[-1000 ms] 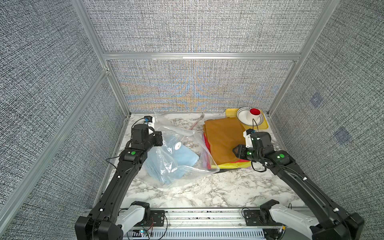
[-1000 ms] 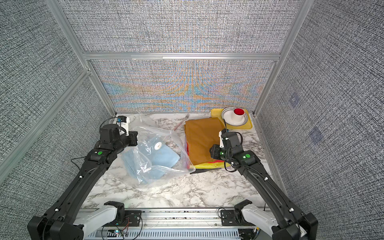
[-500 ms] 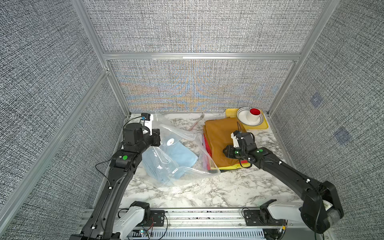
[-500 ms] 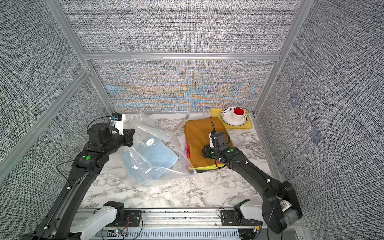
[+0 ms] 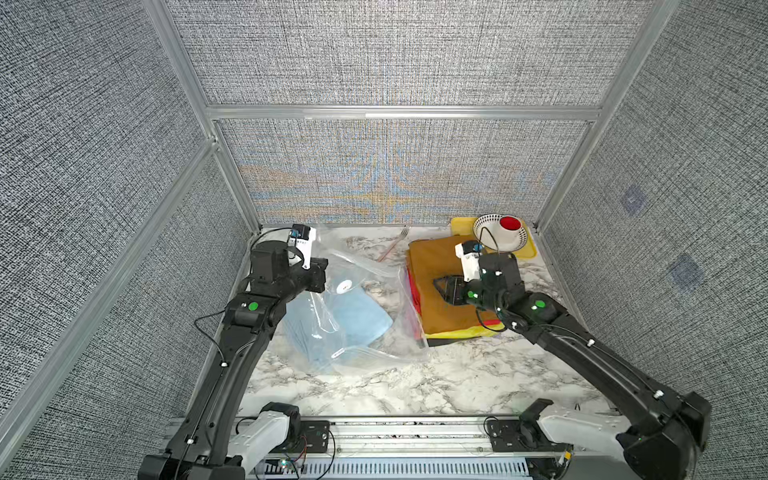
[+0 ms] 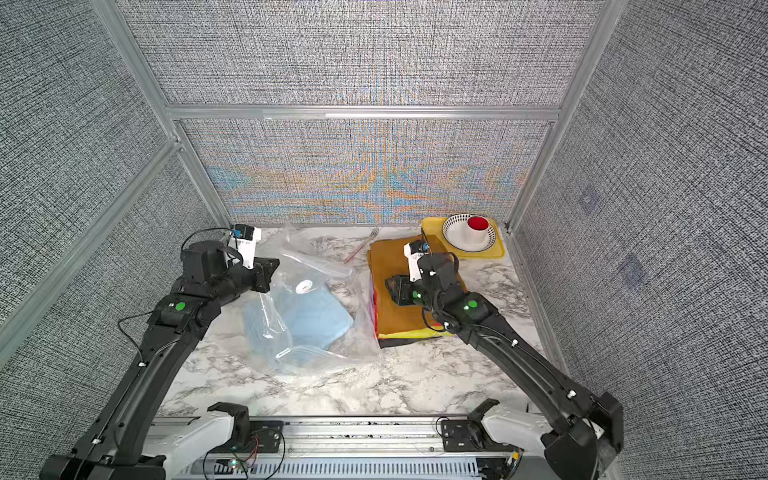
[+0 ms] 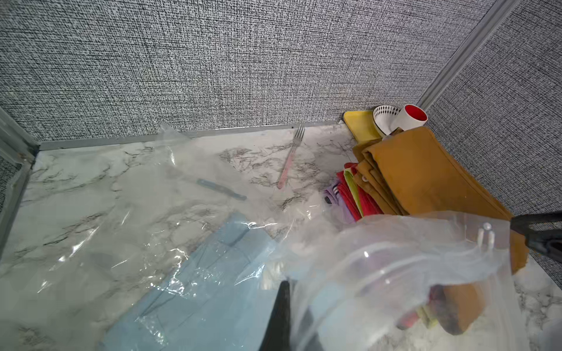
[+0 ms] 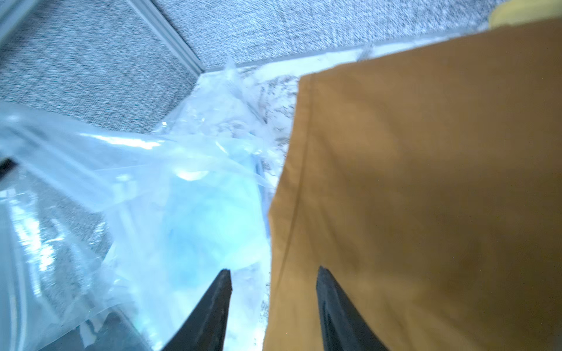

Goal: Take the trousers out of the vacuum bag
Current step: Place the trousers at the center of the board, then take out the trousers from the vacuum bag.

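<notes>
My left arm reaches forward and bends inward; my right arm stretches out over a pile of cloth. The marble table (image 5: 415, 382) lies bare behind both grippers, towards my base, and the booth walls stand close outside each arm. The vacuum bag (image 5: 365, 345) sprawls between my grippers, its long side running from the back wall towards my base. One edge is raised in my left gripper (image 5: 318, 276), which is clamped shut on the film. The light blue trousers (image 5: 357, 316) lie flat inside the bag, just below that gripper, beside the white valve (image 5: 345, 286). My right gripper (image 8: 273, 272) hovers with its jaws apart. It straddles the bag-side edge of the orange trousers (image 5: 436, 266), which top the stack (image 5: 465, 332) outside the bag.
</notes>
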Tool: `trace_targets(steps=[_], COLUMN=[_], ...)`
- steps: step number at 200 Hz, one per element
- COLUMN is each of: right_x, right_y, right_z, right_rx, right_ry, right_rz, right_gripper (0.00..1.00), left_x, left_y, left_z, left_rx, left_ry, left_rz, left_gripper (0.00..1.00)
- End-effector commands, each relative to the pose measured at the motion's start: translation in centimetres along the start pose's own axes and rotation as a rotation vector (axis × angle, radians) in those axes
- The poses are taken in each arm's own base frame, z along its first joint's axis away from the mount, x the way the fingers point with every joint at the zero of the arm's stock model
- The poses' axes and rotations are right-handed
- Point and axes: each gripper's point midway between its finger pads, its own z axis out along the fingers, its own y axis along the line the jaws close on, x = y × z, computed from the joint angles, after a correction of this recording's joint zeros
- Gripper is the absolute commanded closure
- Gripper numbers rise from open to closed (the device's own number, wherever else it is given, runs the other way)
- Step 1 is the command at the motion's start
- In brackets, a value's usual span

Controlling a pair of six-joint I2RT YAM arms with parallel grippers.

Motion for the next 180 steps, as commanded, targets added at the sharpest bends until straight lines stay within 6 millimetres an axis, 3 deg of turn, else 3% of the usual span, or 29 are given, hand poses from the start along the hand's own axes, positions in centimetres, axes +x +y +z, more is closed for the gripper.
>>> trace_targets(steps=[1, 38, 79, 141, 180], right_x=[-0.6, 1.7, 5.9, 9.0, 13.1], right_y=[4.3, 9.9, 12.4, 11.1, 9.2], right_z=[-0.9, -0.4, 3.2, 8.4, 11.9], right_rx=[-0.124, -0.279, -0.329, -0.16, -0.068], right_ry=[-0.028, -0.004, 0.094, 0.122, 0.24], right_rz=[-0.118, -0.219, -0.237, -0.189, -0.079], right_gripper=[0.49, 0.47, 0.47, 0.47, 0.47], left_x=[-0.4, -0.9, -2.1, -2.0, -2.3], left_y=[-0.8, -1.1, -1.5, -2.4, -2.5], left_z=[0.5, 1.4, 0.6, -0.2, 0.1], left_rx=[0.053, 0.079, 0.057, 0.093, 0.096], left_ry=[-0.007, 0.0, -0.037, -0.042, -0.049], left_rz=[0.009, -0.003, 0.02, 0.03, 0.033], left_gripper=[1.0, 1.0, 1.0, 1.0, 1.0])
